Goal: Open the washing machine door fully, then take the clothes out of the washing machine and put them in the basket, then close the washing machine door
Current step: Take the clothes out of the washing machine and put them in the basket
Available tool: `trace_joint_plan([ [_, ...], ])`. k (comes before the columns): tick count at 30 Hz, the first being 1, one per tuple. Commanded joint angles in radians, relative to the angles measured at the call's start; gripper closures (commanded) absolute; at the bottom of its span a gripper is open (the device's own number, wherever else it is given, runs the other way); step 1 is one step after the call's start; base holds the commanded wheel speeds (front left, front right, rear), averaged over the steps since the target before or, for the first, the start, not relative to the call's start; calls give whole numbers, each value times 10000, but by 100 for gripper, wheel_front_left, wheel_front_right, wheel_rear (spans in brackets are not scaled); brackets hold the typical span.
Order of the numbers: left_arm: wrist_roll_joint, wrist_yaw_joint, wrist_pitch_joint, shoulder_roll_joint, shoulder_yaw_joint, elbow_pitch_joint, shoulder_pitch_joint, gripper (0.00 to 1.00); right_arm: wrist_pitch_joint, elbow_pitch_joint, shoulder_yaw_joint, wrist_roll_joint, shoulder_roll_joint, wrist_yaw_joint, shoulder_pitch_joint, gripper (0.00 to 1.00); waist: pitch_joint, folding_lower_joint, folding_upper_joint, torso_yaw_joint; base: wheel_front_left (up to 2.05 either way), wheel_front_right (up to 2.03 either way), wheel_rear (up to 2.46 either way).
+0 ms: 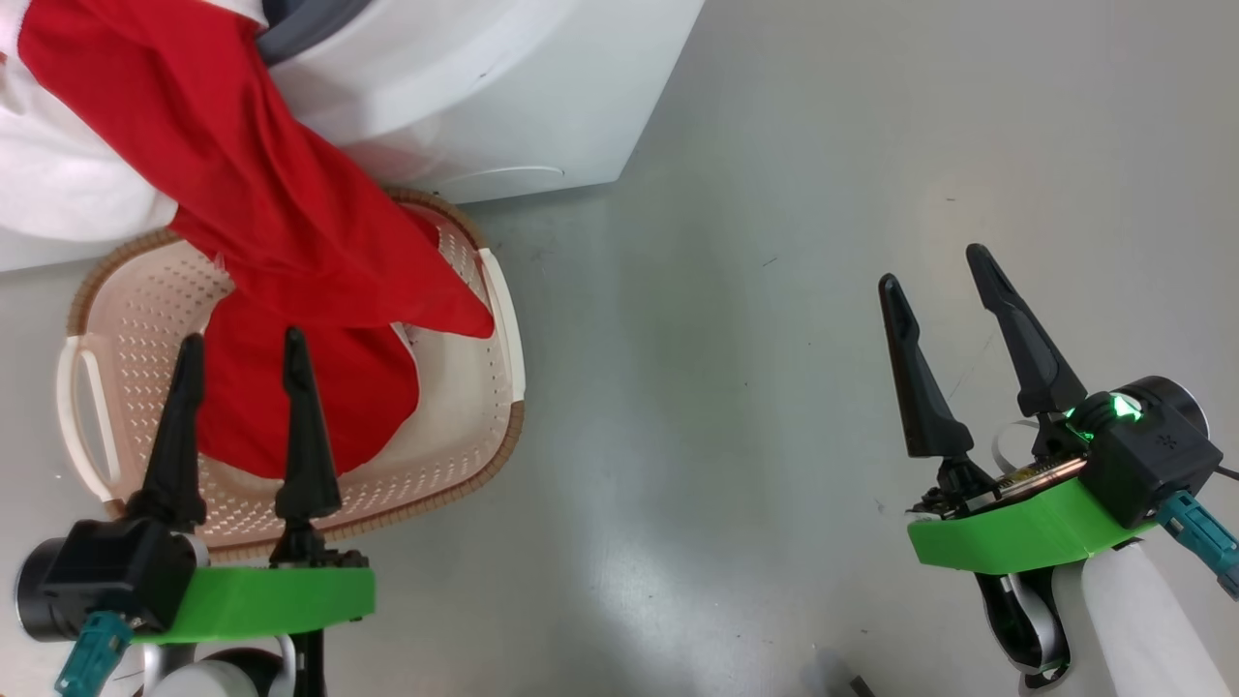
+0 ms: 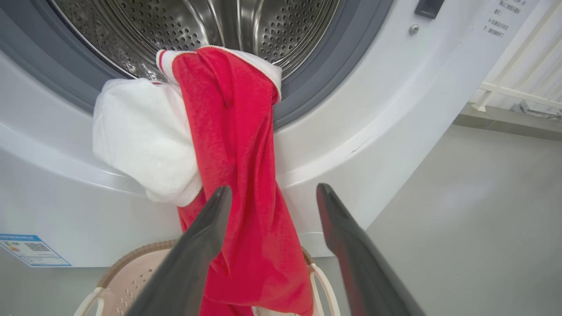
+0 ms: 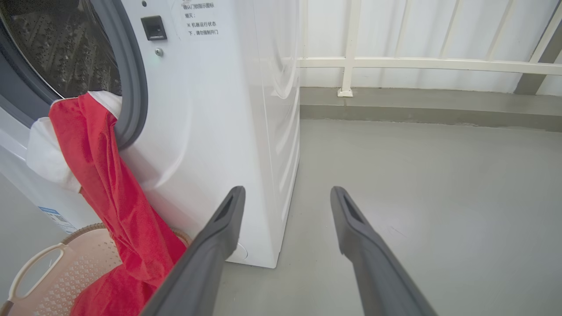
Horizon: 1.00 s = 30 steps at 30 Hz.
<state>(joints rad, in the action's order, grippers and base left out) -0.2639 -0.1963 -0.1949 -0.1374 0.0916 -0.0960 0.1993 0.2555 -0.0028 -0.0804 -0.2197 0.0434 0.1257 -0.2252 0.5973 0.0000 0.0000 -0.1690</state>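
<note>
Your left pincer [image 1: 243,337] is wide open and empty, over the near side of the basket [image 1: 126,319]. Your right pincer [image 1: 932,265] is wide open and empty too, over bare floor [image 1: 726,387], well apart from the washer [image 1: 503,87]. The clothes [image 1: 290,242] drape from the drum [image 2: 263,22] over the grey gasket [image 2: 333,66], with the red end in the basket. The basket sits on the floor just before the washer.

Bright even light, soft glare on floor [image 1: 619,561], sheen on washing machine [image 2: 386,131], wrist views bowed
</note>
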Motion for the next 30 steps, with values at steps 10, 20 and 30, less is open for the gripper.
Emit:
trace_joint_plan([
  [10,-87,-127,48,-187,-282,-293,-115,0,63,-266,-219,-52,68,50,173,0,12,0,0,-51,0,0,0],
  [20,-388,-111,-6,-222,-480,199,410,0,63,-236,-276,-82,68,50,146,0,20,0,0,-101,0,0,0],
  [30,-459,17,0,-484,-550,1165,1514,0,63,-189,-365,-116,68,50,142,0,-19,0,0,-279,0,0,0],
])
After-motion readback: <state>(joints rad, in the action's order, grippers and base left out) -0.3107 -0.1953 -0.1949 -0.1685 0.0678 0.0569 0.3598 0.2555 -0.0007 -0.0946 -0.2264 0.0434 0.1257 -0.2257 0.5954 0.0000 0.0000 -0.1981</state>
